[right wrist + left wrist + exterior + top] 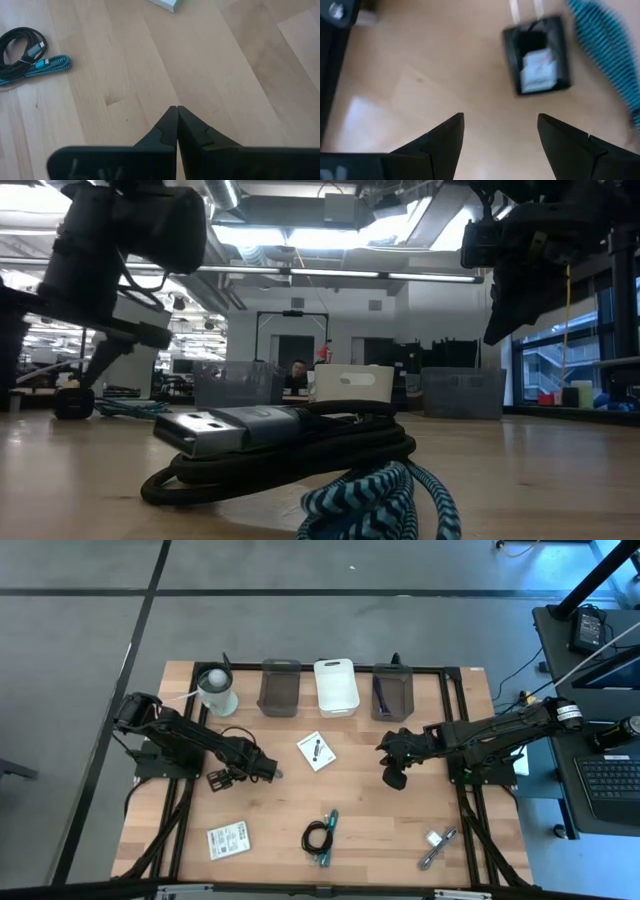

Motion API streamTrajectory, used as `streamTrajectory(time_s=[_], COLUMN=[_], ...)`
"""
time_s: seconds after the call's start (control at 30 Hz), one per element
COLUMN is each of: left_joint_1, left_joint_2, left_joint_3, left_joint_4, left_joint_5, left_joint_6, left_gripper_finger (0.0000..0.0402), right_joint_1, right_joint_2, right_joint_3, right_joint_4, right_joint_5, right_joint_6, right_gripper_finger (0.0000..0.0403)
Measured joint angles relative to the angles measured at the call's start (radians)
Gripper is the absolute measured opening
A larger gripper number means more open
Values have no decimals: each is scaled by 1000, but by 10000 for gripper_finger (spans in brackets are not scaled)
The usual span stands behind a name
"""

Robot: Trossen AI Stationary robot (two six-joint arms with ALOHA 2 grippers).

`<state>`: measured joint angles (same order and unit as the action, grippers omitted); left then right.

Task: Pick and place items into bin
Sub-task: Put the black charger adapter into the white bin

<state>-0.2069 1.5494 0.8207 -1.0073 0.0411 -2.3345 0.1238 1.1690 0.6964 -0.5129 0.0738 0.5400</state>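
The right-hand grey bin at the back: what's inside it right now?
In the high view, the right-hand grey bin holds a dark bluish-purple item along its left side. The remaining floor looks bare; anything beneath that item stays hidden.

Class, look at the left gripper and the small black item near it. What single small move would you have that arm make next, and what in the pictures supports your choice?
Probably ease the left gripper forward and down over the small black item. Its fingers are open and empty above bare table, and the item lies just ahead of them, not yet between them. The right gripper is shut and holds nothing.
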Motion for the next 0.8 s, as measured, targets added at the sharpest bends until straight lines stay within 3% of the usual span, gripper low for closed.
streamTrajectory(time_s=[0.33,0.8], left_joint_1=[46,52], left_joint_2=[0,-2], left_joint_3=[0,-80], left_joint_4=[1,56], left_joint_5=[-126,-95], left_joint_6=[0,-1], left_gripper_finger=[246,246], right_joint_1=[0,0], right_joint_2=[0,0], right_joint_3=[0,0], right_joint_4=[0,0], right_joint_5=[0,0], right_joint_6=[0,-1], right_gripper_finger=[9,9])
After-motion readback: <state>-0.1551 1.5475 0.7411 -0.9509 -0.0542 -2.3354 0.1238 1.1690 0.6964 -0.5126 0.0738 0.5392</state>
